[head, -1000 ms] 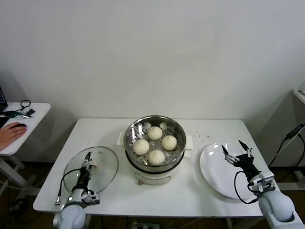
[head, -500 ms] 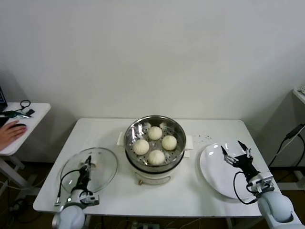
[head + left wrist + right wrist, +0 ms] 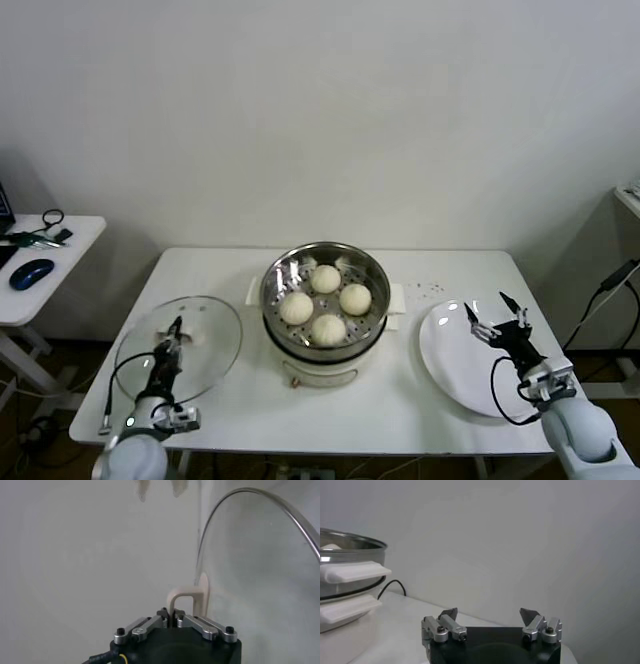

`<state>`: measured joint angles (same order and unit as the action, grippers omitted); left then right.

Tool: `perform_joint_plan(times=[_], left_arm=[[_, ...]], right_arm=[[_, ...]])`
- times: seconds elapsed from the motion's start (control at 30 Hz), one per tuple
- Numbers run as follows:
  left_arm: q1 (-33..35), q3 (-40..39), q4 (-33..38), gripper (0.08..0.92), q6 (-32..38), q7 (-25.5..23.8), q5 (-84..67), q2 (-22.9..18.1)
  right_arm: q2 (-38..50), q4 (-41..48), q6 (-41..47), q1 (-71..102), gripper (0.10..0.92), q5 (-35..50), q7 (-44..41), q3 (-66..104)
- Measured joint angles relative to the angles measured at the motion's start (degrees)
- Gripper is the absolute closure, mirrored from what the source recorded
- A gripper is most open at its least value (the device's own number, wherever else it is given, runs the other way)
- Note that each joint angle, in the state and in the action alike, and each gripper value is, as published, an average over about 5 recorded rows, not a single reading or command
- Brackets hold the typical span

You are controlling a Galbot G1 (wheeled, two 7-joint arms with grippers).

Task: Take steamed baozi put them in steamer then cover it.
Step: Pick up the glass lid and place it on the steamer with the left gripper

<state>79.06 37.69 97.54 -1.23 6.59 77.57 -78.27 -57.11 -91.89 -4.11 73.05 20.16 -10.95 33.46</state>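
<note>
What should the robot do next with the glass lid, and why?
Probably carry the cover sideways over the steamer. All four baozi already sit inside, the pot is uncovered, and the left gripper grips the lid's handle. The right gripper waits open over the plate.

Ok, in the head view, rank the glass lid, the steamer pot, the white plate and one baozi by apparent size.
1. Steamer pot, glass lid and white plate: too similar in width to rank, and the lid is raised in the left gripper.
2. Baozi, clearly smallest.

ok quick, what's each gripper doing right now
Left gripper: shut on the cover's handle.
Right gripper: open, empty, above the plate.
</note>
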Motion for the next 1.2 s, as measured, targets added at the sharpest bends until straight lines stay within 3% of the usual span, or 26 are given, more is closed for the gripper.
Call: perform_joint_plan(times=[0.33,0.67,0.97,1.2], left_arm=[[7.11,-1.67,13.81,0.856,-8.91,-1.45,-0.61,2.74],[8.77,-4.65,22.75,0.856,-17.21,-3.34,-1.32,7.94],[3.68,-14.46,25.78,0.856,-25.33,-7.49,-0.57,14.21],[-2.98,-24.81,26.03,0.856,-31.83,-12.80,1.08,14.50]], right_arm=[[-0.29,0.79,-0.05,-1.47,0.203,-1.30,0.09,-1.47],[-0.66,2.35,-0.16,-3.26,0.203,-2.55,0.27,-3.14],[-1.72,3.09,-0.26,-4.00,0.203,-3.44,0.38,-3.66],[-2.49,4.21,-0.88,-4.12,0.203,-4.16,0.12,-3.56]])
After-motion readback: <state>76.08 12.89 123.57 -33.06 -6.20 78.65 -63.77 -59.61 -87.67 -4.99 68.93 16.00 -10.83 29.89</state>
